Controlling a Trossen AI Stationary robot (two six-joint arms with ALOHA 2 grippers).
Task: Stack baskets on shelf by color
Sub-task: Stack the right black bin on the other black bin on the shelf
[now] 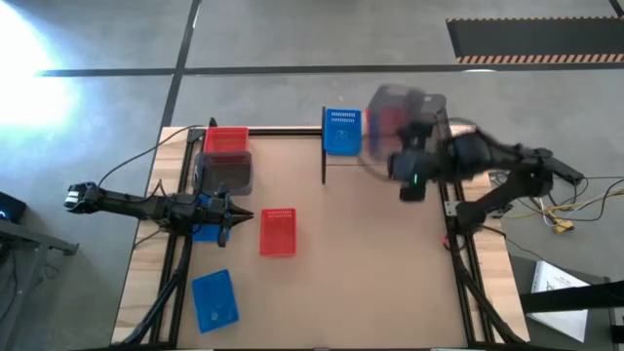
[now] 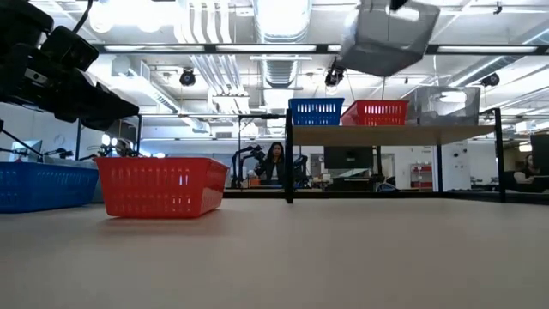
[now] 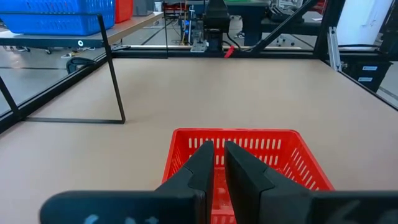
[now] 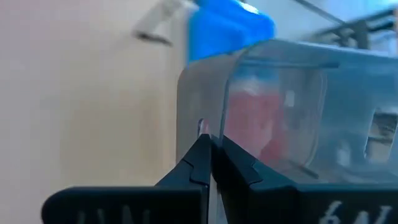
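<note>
Grey basket in the air above the shelf

My right gripper [image 4: 210, 163] pinches the grey basket [image 4: 298, 106] by its thin rim; light, stiff, slippery plastic, I judge. Left gripper [image 3: 216, 165] nearly closed, empty.

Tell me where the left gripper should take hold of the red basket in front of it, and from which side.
Grip the red basket's near long rim, the wall facing the left gripper, coming down from above with one jaw inside and one outside. The basket sits upright and open-topped, its thin wall suits the narrow jaws, and nothing lies inside it.
</note>
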